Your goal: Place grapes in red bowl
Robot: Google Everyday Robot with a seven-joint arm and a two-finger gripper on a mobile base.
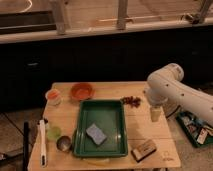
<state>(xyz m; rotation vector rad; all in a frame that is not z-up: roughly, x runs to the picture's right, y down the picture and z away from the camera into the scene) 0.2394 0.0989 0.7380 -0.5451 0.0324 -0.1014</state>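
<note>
now grapes (132, 101) — small dark reddish bunch on table (155, 132); pincer (156, 116) spread nearby, empty.

Wooden table (64, 116) carries green tray (113, 118), red bowl (82, 91), grapes (132, 101), pale cup (52, 96), metal cup (64, 143); claw (156, 114) above its right side.

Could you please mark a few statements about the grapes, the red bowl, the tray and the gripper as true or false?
1. The grapes lie on the table, just off the far right corner of the green tray. True.
2. The red bowl stands to the right of the grapes. False: it stands left of them, behind the tray.
3. A blue-grey sponge lies in the tray. True.
4. The gripper grips the grapes. False: it hangs open over the table's right side, apart from them.
5. The metal cup sits inside the tray. False: it stands on the table, left of the tray.
</note>
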